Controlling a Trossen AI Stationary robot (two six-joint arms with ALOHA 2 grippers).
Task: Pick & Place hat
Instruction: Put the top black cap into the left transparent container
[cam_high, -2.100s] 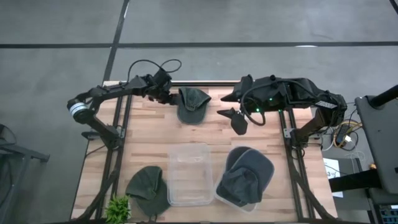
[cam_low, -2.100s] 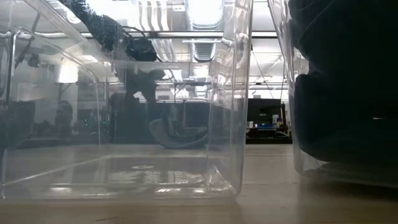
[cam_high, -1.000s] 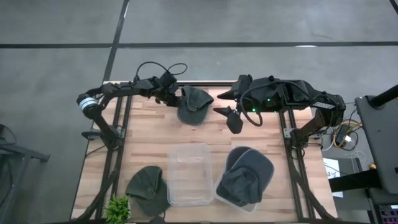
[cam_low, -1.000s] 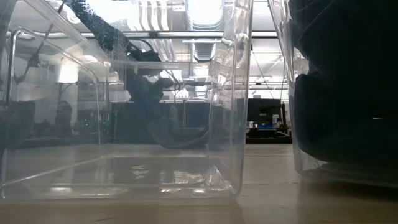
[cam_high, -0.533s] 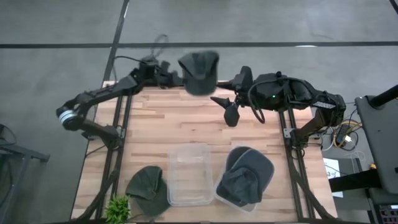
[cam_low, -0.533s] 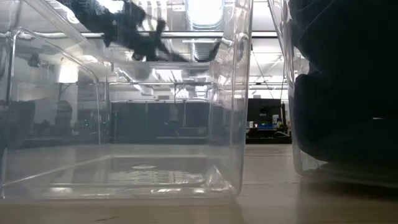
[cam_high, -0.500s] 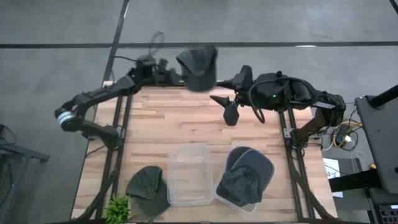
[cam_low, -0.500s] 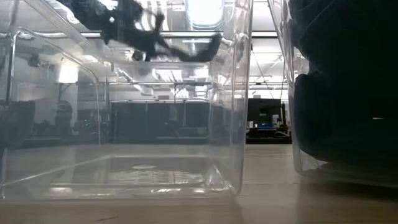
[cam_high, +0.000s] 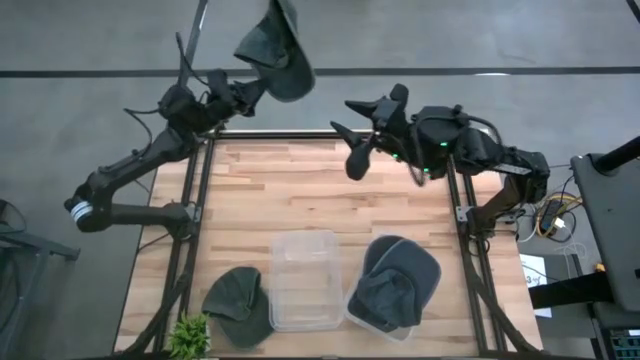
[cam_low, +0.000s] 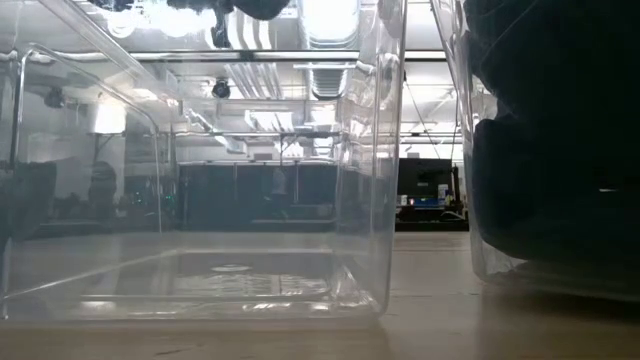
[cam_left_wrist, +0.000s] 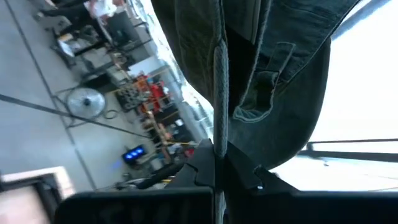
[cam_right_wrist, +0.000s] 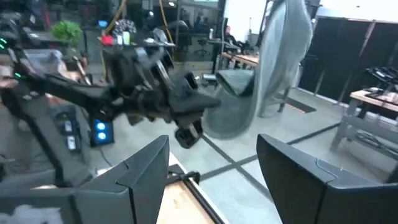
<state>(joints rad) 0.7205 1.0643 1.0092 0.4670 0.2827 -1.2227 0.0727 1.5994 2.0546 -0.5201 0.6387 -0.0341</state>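
Note:
A dark green hat (cam_high: 275, 45) hangs in the air high above the table's far edge, with my left gripper (cam_high: 243, 92) shut on it. The left wrist view shows the hat (cam_left_wrist: 267, 74) spreading beyond the fingertips. In the right wrist view it (cam_right_wrist: 273, 62) stands up past the left gripper (cam_right_wrist: 185, 121). In the low view only its underside (cam_low: 245, 8) shows, at the top edge. My right gripper (cam_high: 346, 135) hovers open over the far middle of the table, holding nothing (cam_right_wrist: 214, 180). My left gripper pinches the hat's rim edge (cam_left_wrist: 219, 134) between its two shut fingers, the edge running straight along between them. The hat is lifted clear of the table and reaches out beyond the fingertips, its crown open toward the wrist camera.
An empty clear bin (cam_high: 303, 280) stands at the near middle. Beside it on the right, a second bin (cam_high: 352, 305) holds dark grey hats (cam_high: 400, 275). Another green hat (cam_high: 238, 305) lies near the front left, next to a small plant (cam_high: 190, 335).
My left gripper has swung up and toward the table's far left corner, after closing on the hat. The hat has been raised off the far part of the table and now hangs high above it. My right gripper has risen a little toward the far edge, staying open.

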